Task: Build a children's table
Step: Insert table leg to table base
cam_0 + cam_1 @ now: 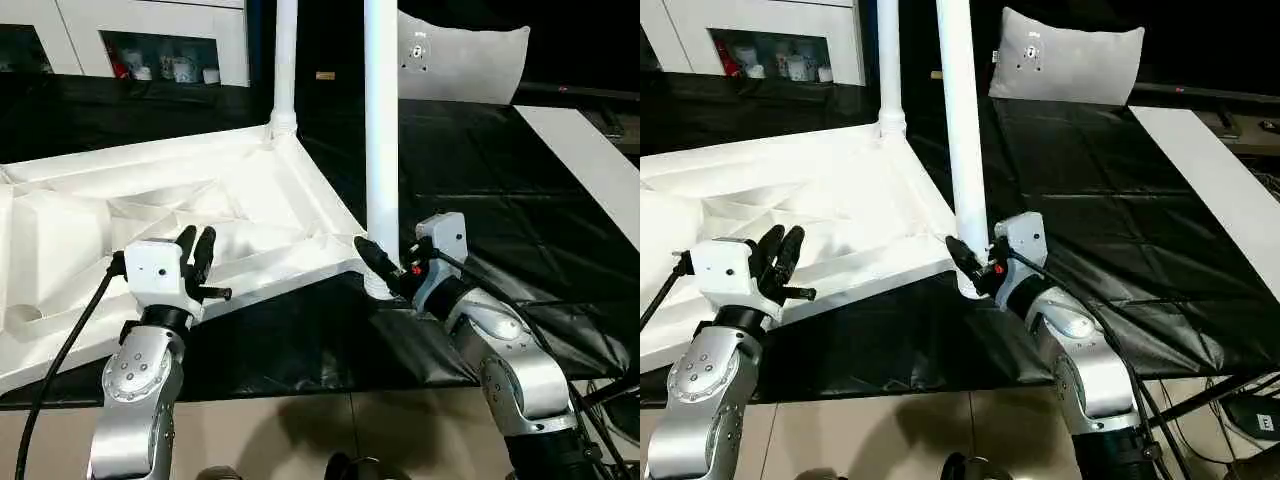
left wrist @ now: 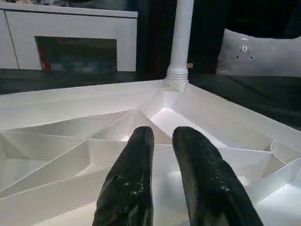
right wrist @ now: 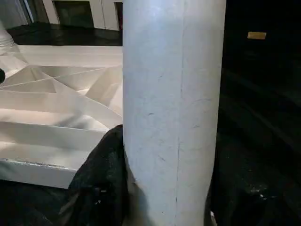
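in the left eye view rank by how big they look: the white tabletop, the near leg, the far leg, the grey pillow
1. white tabletop
2. near leg
3. grey pillow, though its apparent size is close to the near leg's
4. far leg, thinner because farther from the camera

You have the children's table top (image 1: 200, 215) lying upside down on the black-sheeted work table (image 1: 480, 190), its white ribbed underside facing up and its near edge resting on the sheet. One white leg (image 1: 285, 60) stands upright in the far corner socket. A second leg (image 1: 381, 120) stands upright at the near right corner, its foot on the sheet just outside it.
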